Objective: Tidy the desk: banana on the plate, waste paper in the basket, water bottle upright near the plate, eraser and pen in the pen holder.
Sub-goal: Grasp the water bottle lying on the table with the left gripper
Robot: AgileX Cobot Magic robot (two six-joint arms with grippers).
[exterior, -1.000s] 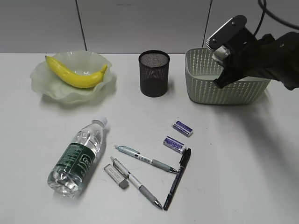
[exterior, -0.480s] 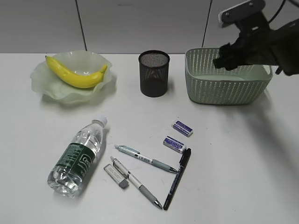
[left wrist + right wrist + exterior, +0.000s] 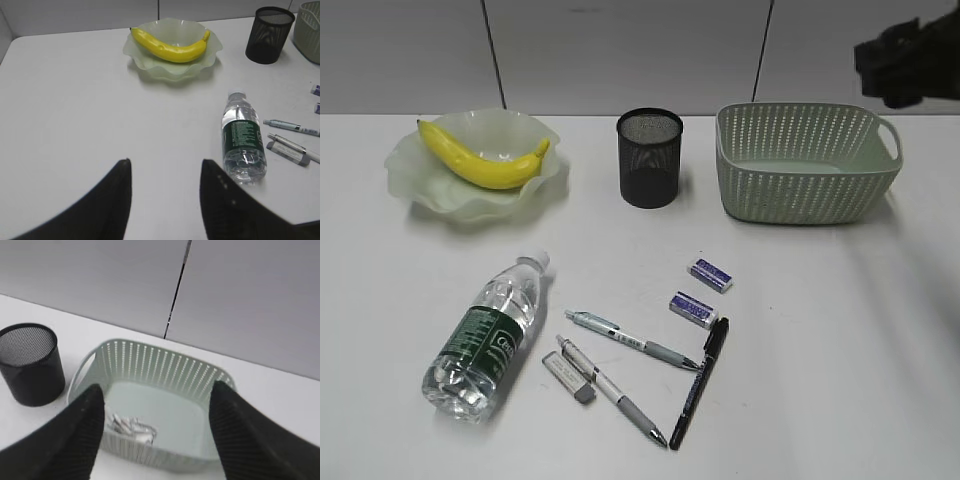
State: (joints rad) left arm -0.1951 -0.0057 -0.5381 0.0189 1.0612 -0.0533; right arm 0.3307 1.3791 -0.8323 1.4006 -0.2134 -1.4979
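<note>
Crumpled white-and-grey waste paper (image 3: 131, 425) lay inside the basket (image 3: 165, 362), below and between the spread fingers of the right gripper (image 3: 155, 432), which held nothing. Left gripper (image 3: 165, 200) fingers stood apart and empty, with the water bottle (image 3: 243, 137) lying on its side ahead and right of them. Banana (image 3: 480, 160) sat on the plate (image 3: 420, 190). Paper step judged done; next calls for grasping the bottle and standing it upright.

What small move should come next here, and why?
Probably the left gripper, open and empty, should reach for the water bottle, which lies on its side. The banana is on the plate and the waste paper is in the basket.
</note>
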